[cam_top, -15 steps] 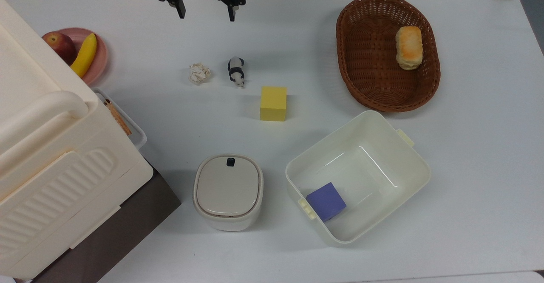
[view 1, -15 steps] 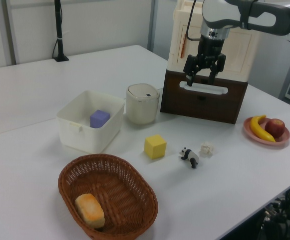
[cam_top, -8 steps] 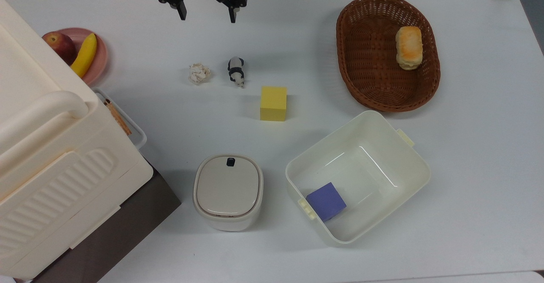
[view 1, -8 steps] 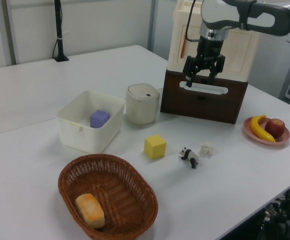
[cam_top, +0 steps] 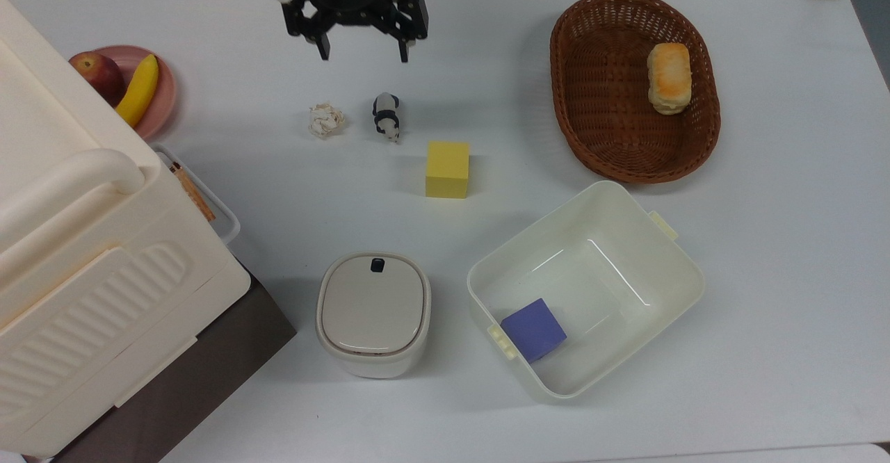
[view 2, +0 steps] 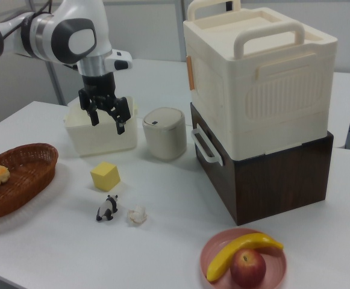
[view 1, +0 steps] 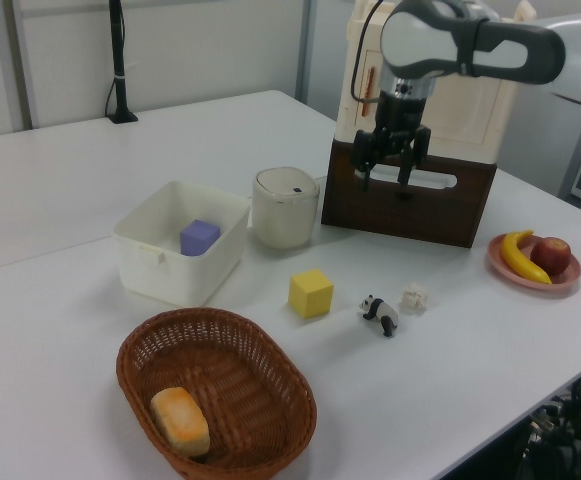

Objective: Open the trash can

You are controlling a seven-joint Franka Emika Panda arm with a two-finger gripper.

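Your pincer is hanging above the worktop with its two fingers spread apart and holding nothing. In the top view it is sitting near the upper edge, just above the panda figurine and the crumpled paper ball, and well apart from the trash can. That trash can is standing upright toward the top view's lower middle, its beige lid lying flat and closed, with the dark button showing at the rim. It is resting between the brown box carrying the ribbed cream storage box and the open cream tub containing a purple block. A yellow cube is lying between your pincer and the trash can.
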